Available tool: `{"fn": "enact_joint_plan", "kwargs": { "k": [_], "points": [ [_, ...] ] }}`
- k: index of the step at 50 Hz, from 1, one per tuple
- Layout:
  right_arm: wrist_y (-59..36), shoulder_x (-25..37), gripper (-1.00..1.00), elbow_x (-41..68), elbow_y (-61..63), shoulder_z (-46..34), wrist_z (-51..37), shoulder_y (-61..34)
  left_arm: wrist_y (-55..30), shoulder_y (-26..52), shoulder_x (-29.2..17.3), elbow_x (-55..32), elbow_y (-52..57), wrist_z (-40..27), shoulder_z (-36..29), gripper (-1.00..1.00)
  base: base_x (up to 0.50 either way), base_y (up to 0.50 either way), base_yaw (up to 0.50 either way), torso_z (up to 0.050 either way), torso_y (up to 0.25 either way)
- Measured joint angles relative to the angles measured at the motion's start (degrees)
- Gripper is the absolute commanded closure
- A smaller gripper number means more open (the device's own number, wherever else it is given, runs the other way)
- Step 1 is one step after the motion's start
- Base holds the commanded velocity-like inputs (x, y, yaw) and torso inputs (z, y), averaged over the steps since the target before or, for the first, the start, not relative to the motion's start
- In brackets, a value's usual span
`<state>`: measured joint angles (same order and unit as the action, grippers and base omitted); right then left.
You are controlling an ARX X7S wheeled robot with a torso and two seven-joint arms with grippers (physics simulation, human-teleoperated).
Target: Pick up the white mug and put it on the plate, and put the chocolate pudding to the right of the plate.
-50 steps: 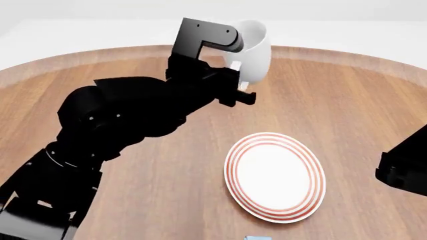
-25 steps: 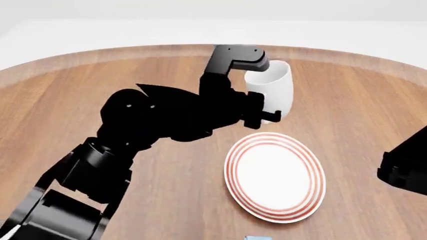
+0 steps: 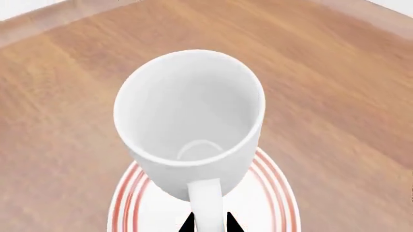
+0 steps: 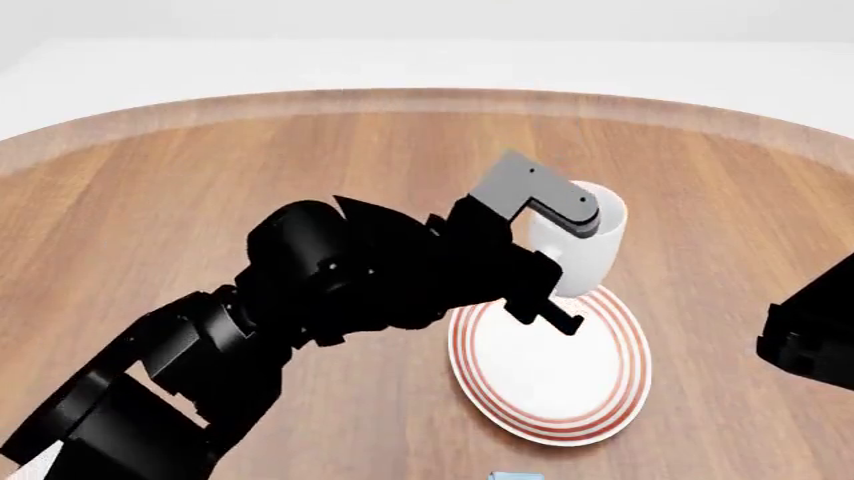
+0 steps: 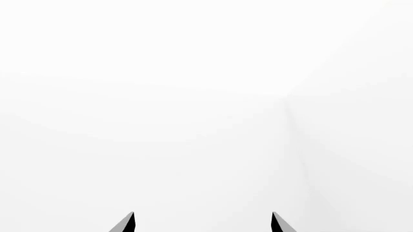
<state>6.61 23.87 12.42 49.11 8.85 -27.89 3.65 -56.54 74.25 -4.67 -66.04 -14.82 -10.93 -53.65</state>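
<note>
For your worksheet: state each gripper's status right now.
Left gripper: shut on the white mug handle.
Right gripper: open, empty.

Your left gripper [image 3: 208, 226] holds the plain white ceramic mug [image 4: 577, 240] by its handle, above the far rim of the round red-ringed plate [image 4: 607, 385] on the wooden table [image 4: 160, 220].

A round wooden table [image 4: 200, 200] fills most of the head view. Its top is brown with a visible grain, and the curved rim has a darker colour. Behind the far edge there is a plain white surface [image 4: 427, 60], perhaps a floor. In the left wrist view the wood looks somewhat blurred. The right wrist view shows only a pale white background [image 5: 206, 96], nothing distinct.
</note>
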Motion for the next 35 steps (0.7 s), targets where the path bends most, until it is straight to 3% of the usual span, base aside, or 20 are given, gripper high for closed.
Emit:
{"fn": "enact_joint_plan", "kwargs": {
  "k": [12,35],
  "points": [
    [0.00,0.15,-1.00,0.08,-0.06,-0.17,-0.13,-0.03,1.48,0.43,0.45,2.26,-1.56,4.12,-3.56,1.00,0.00,0.00,0.00,0.000,0.000],
    [0.46,0.29,-1.00,0.00,-0.67,-0.58,-0.29,-0.11,6.72,2.08,3.56,5.59,-14.26,11.61,-10.10,1.00,0.00,0.00,0.00,0.000,0.000]
  ]
}}
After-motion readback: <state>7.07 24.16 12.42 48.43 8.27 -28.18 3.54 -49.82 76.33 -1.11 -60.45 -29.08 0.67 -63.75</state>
